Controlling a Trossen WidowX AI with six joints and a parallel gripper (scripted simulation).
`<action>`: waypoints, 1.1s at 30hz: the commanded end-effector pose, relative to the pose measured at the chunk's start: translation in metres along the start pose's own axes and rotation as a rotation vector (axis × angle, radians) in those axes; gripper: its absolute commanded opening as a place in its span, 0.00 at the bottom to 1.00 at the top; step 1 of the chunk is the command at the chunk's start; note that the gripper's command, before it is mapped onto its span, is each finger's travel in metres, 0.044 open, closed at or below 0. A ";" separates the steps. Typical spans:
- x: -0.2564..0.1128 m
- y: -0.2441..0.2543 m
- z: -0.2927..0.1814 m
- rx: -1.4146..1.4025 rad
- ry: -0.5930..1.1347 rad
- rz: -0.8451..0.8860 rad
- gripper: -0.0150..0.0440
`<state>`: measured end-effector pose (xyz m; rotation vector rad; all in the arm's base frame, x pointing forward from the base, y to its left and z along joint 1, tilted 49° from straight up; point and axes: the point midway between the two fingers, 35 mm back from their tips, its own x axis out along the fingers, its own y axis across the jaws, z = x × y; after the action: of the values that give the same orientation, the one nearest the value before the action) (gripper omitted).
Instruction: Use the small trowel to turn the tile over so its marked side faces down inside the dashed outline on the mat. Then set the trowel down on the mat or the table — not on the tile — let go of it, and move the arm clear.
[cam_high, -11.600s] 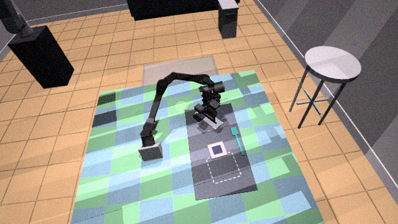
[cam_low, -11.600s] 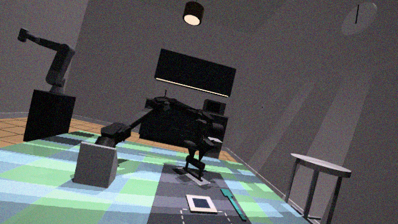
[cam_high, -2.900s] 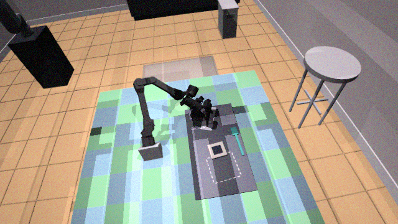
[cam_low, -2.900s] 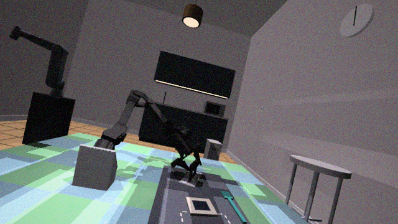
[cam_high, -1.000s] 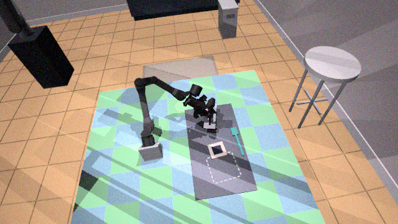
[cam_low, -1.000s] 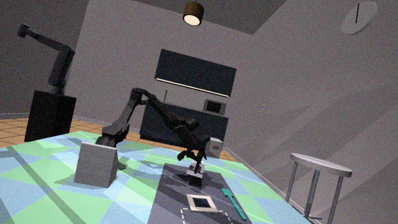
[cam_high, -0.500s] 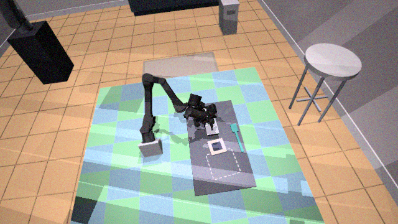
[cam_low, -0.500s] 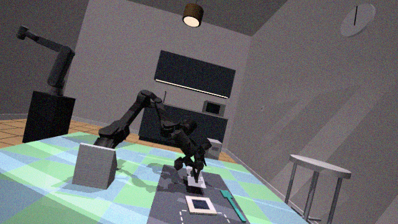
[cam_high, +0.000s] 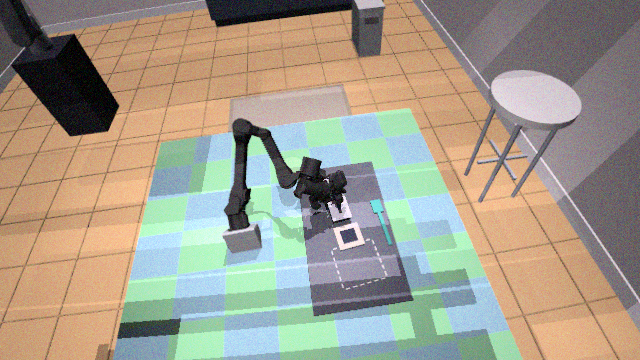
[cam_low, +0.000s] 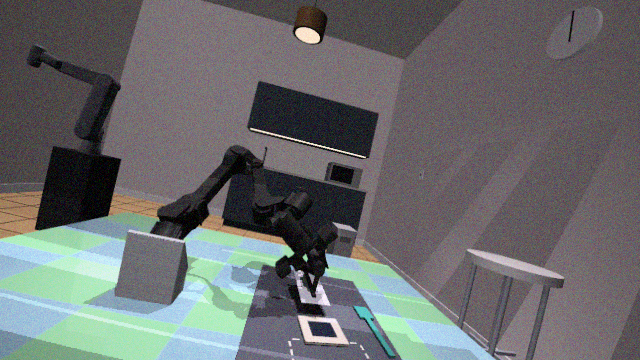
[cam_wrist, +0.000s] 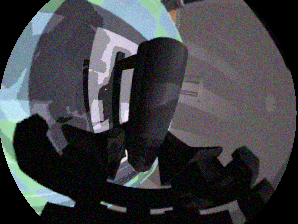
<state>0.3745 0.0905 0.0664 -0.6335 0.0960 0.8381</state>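
The tile (cam_high: 339, 241) (cam_low: 337, 339) lies flat on the dark mat (cam_high: 322, 300) (cam_low: 265, 335), cream with a dark square facing up. It touches the far edge of the dashed outline (cam_high: 345, 288) and covers part of that edge. My gripper (cam_high: 332, 198) (cam_low: 307, 274) (cam_wrist: 145, 123) is shut on the black handle of the small trowel (cam_high: 343, 216) (cam_low: 321, 299) (cam_wrist: 160, 90). The trowel's pale flat blade hangs a little above the mat, just beyond the tile, with a dark shadow beneath it in the exterior view. The fingertips are partly hidden by the arm and handle.
A teal flat-headed tool (cam_high: 384, 226) (cam_low: 376, 331) lies along the mat's right side, right of the tile. The arm's grey base block (cam_high: 243, 239) (cam_low: 150, 267) stands left of the mat. A round stool (cam_high: 535, 97) (cam_low: 515, 268) stands beyond the table's right edge.
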 end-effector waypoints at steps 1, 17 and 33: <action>0.004 0.003 -0.001 0.000 0.003 -0.008 0.25; 0.021 0.022 -0.002 0.001 0.002 -0.009 0.25; 0.022 0.022 -0.021 0.003 0.003 -0.008 0.25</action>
<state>0.3756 0.1092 0.0372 -0.6329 0.0934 0.8321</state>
